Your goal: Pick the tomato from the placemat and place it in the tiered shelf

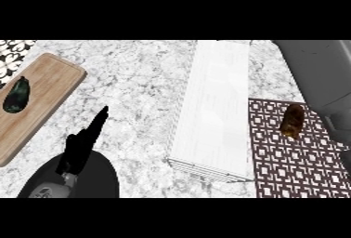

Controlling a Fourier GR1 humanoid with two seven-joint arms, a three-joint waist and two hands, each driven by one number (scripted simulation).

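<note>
looking risky: left hand (pixel 82 146) hangs released, fingers straight, well apart from the brownish tomato (pixel 293 121) on the placemat (pixel 295 162); crossing could clip the tiered shelf (pixel 212 111). right hand isn't visible.

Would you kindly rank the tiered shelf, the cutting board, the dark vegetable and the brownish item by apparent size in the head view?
1. tiered shelf
2. cutting board
3. dark vegetable on the board
4. brownish item on the placemat; close to the vegetable, so that order is unsure.

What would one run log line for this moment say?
left hand: open, resting over counter | right hand: not in view | brown item: on placemat | tiered shelf: nothing in it | stage: pick not begun
</note>
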